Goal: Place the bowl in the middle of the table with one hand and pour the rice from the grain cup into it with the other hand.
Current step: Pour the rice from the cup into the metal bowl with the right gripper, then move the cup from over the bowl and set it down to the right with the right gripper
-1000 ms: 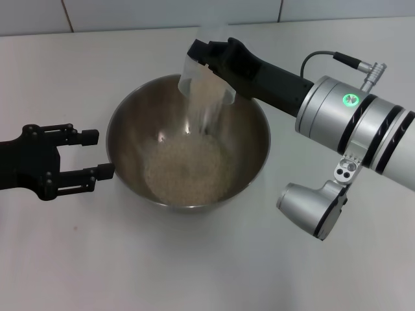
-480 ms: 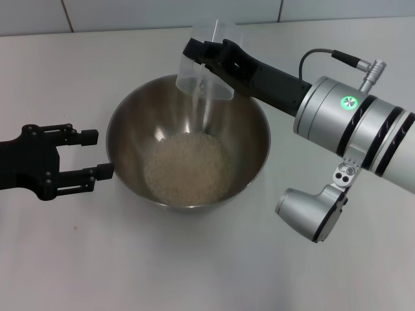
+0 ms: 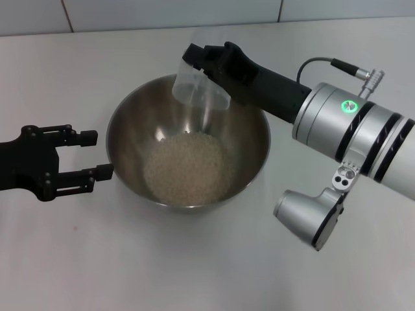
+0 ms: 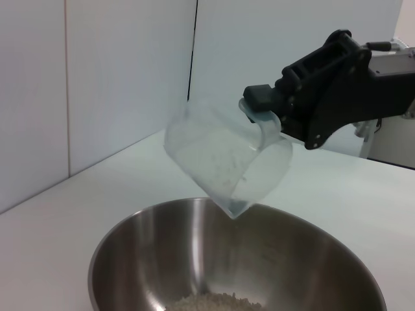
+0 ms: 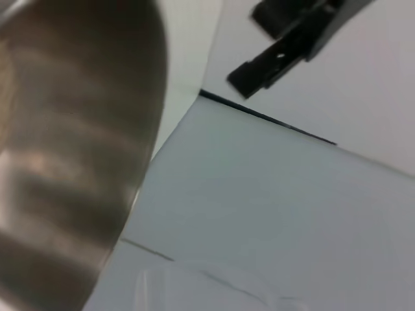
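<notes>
Bowl [image 4: 233, 259] lower part cut off in left wrist view; bowl blurred in right wrist view; left arm [image 3: 10, 170] cropped.

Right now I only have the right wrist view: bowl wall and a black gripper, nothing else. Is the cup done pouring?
Observer: In the left wrist view the right gripper holds the cup tipped spout-down over the bowl. No stream is falling.
Operator: Rice in the bowl?
Observer: Yes. The head view shows the rice heaped in the bottom, and none on the table.
Operator: Left gripper?
Observer: The left gripper is open at the bowl's left rim, not clamping it.
</notes>
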Available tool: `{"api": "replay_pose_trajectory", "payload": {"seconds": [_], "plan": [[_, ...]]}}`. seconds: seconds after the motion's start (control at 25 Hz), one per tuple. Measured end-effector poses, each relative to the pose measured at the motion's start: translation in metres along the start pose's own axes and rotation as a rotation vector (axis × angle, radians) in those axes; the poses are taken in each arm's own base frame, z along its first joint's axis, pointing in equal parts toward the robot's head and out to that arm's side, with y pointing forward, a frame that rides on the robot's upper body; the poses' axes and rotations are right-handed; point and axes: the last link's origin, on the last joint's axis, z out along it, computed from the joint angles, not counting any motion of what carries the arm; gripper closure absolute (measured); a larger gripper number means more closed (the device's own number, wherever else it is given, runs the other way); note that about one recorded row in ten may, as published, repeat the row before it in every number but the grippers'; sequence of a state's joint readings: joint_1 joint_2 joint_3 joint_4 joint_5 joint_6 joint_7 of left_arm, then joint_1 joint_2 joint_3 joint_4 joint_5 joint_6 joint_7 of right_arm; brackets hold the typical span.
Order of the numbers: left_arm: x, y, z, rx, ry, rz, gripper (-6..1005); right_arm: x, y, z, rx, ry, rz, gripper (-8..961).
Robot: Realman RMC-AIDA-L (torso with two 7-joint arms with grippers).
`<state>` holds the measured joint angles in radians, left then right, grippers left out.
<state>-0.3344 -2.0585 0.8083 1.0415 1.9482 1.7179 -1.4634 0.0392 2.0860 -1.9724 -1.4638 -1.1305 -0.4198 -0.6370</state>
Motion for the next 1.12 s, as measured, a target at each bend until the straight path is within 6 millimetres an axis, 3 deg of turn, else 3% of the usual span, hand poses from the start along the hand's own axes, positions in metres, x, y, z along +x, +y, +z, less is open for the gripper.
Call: {"api": "replay_pose_trajectory", "payload": {"seconds": [0.52,0.84,1.12], "plan": [[0.003,-0.001,0.0,0.003,-0.001,0.012,320,0.017,-0.012,-0.01,0.159,0.132,0.566,945],[0.004,-0.001,0.0,0.001,0.0,0.016,320,0.031,0.0,-0.021,0.207,0.233,0.821,945],[0.003,0.0,0.0,-0.001,0.0,0.015,320,0.058,0.016,-0.041,0.312,0.391,1.135,945]]}}
